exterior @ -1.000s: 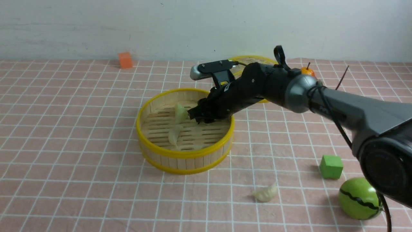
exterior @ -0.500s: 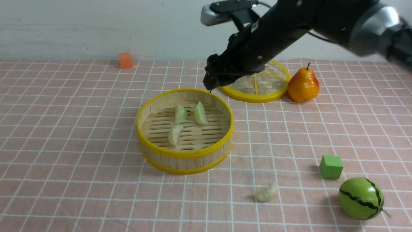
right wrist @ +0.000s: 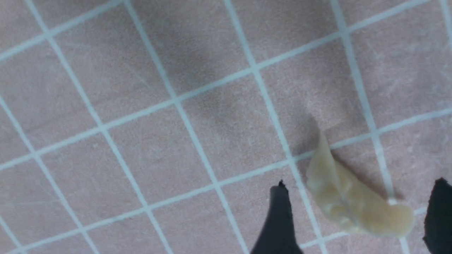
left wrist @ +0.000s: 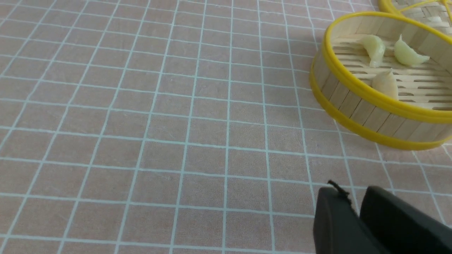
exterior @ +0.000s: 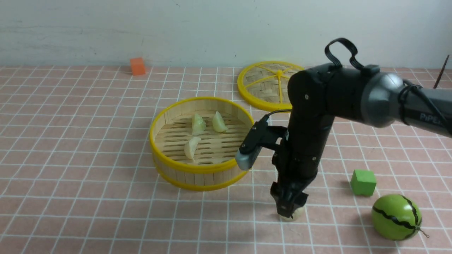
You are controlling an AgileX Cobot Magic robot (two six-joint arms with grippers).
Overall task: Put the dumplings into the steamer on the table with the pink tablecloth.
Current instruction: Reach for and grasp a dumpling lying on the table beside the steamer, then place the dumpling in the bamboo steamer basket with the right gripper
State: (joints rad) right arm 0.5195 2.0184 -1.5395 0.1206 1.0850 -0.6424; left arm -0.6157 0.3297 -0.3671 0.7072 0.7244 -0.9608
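Front camera faces forward across the worktop (exterior: 70,176); left wrist, low, shares the steamer (exterior: 203,176); right wrist stares down close.

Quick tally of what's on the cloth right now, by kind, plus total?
dumplings: 4, three in the steamer, one on the cloth
steamer: 1
lid: 1
cubes: 2, orange and green
toy watermelon: 1
pear: 1, hidden behind the arm
Total: 10

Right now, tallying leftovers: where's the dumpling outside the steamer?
Front view: the dumpling lies between steamer and green cube, nearer the camera, inside the open right gripper.
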